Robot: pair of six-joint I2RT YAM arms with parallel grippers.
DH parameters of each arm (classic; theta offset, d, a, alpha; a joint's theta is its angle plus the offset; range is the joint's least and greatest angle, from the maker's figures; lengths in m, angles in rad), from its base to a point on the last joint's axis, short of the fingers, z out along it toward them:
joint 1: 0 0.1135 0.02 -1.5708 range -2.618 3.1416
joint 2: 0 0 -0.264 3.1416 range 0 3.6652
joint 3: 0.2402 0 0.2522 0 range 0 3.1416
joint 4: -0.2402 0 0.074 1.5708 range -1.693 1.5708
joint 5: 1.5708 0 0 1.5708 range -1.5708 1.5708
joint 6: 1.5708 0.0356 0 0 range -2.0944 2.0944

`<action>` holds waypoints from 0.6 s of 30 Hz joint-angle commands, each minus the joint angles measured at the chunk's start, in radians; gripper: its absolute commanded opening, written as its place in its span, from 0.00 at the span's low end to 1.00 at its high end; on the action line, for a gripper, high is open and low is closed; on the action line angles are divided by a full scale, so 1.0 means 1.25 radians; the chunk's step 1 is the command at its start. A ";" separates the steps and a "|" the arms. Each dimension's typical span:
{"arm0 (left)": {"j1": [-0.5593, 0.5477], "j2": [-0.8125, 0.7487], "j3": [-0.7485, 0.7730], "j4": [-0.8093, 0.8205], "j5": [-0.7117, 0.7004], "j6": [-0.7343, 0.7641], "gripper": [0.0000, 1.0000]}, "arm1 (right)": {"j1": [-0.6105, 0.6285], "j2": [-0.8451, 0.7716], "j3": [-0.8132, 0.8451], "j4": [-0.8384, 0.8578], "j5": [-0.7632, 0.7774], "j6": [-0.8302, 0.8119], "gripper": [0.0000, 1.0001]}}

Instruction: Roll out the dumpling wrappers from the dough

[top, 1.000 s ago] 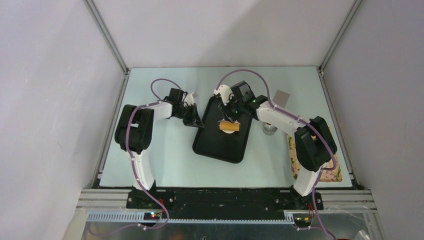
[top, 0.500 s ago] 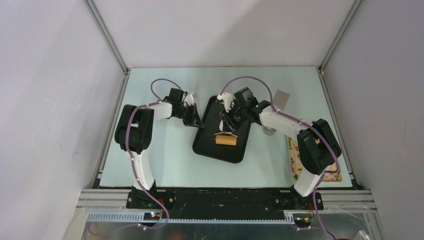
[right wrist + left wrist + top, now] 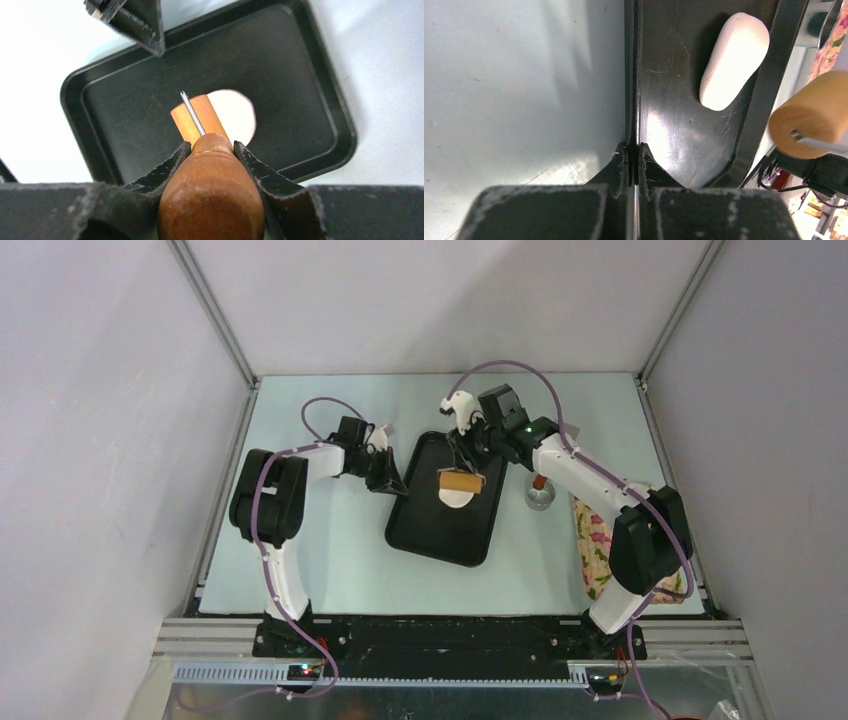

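Left hand (image 3: 633, 152) pinching tray (image 3: 430, 532) rim; right hand (image 3: 210, 147) grasping roller (image 3: 196, 116); dough (image 3: 239, 117) in tray.

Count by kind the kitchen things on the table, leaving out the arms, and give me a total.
Black tray: 1
Dough: 1
Wooden roller: 1
Steel cup: 1
Floral cloth: 1
Spatula: 1
Total: 6

The roller (image 3: 459, 481) is back at the far side of the dough (image 3: 457, 499), having run toward the near end of the tray (image 3: 425, 530) half a second ago (the white disc now shows on its near side). The right arm (image 3: 585, 476) is raised higher than before. The right gripper (image 3: 468, 446) is now over the tray's far end, and more of the cup (image 3: 540, 500) is uncovered.
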 commanded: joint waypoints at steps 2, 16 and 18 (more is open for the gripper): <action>0.008 0.030 -0.011 -0.071 -0.049 0.017 0.00 | -0.001 0.047 0.065 0.056 0.068 -0.049 0.00; 0.009 0.033 -0.010 -0.072 -0.043 0.017 0.00 | -0.011 0.166 0.020 0.087 0.097 -0.006 0.00; 0.010 0.033 -0.010 -0.072 -0.043 0.016 0.00 | -0.017 0.174 0.021 0.097 0.107 -0.007 0.00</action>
